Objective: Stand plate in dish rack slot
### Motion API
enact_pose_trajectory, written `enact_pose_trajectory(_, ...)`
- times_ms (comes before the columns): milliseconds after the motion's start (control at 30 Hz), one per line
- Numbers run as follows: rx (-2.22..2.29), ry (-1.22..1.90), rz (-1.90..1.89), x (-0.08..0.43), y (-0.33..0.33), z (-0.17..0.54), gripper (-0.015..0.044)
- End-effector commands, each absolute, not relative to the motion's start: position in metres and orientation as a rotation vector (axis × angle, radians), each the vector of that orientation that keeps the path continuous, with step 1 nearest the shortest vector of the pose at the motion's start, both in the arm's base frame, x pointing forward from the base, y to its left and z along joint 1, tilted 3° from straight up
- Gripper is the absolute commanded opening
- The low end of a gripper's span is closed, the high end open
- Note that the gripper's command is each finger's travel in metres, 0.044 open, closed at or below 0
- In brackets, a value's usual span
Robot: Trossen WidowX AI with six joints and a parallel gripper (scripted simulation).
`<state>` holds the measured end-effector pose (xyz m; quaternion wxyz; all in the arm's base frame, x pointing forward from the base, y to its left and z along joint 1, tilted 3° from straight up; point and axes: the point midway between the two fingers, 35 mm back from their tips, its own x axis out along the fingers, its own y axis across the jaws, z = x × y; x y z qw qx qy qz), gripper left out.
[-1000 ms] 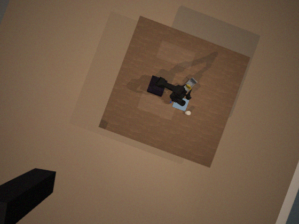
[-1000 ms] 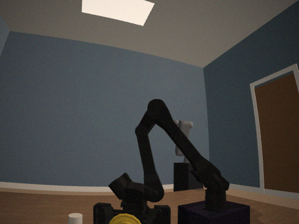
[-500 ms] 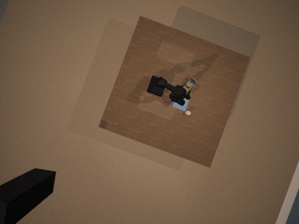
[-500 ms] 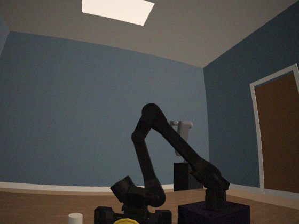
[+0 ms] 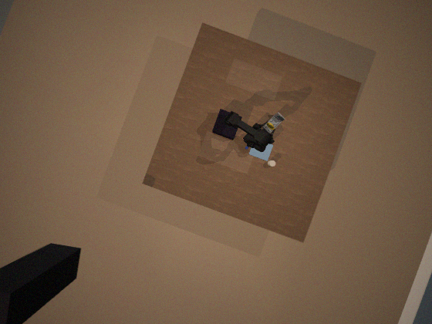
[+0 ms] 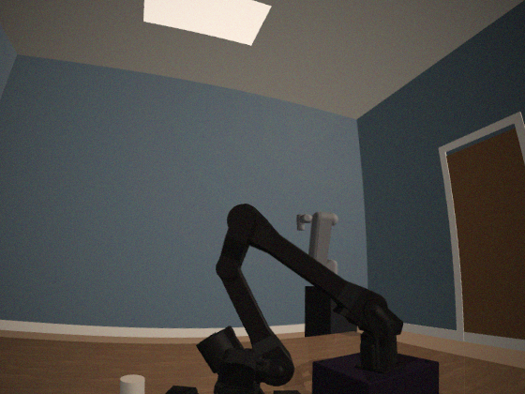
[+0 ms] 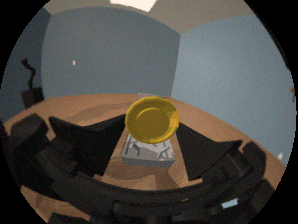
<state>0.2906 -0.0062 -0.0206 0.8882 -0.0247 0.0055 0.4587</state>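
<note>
From the top view I see the square wood-grain desk with my matte black arm reaching from its dark box-shaped base toward the dish rack, a pale grey frame. A sliver of the yellow plate shows at the rack's near end, right at the hand. A flat light-blue square mat lies partly under the wrist, and a small white cylinder stands just beside the mat's corner.

In the exterior view, the arm folds sharply at its rounded elbow and drops low, the hand itself cut off by the frame's lower edge. The white cylinder stands at lower left on the brown desk.

Through the wrist view, the glossy round plate stands on edge, its shallow dished face toward the lens, above the marbled grey dish rack; whether it sits between the rails I cannot tell. The hand is clamped on the plate, its dark fingers spread wide either side
</note>
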Motion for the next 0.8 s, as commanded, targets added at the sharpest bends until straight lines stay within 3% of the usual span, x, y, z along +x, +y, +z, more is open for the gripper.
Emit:
enact_pose_trajectory(0, -0.061, 0.006, 0.953, 0.2917, -0.0070, -0.0268, 0.0000)
enact_pose_trajectory(400, -0.047, 0.014, 0.953, 0.2904, -0.0061, -0.0229, 0.0000)
enact_pose_trajectory(767, -0.050, 0.012, 0.953, 0.2906, -0.0062, -0.0231, 0.0289)
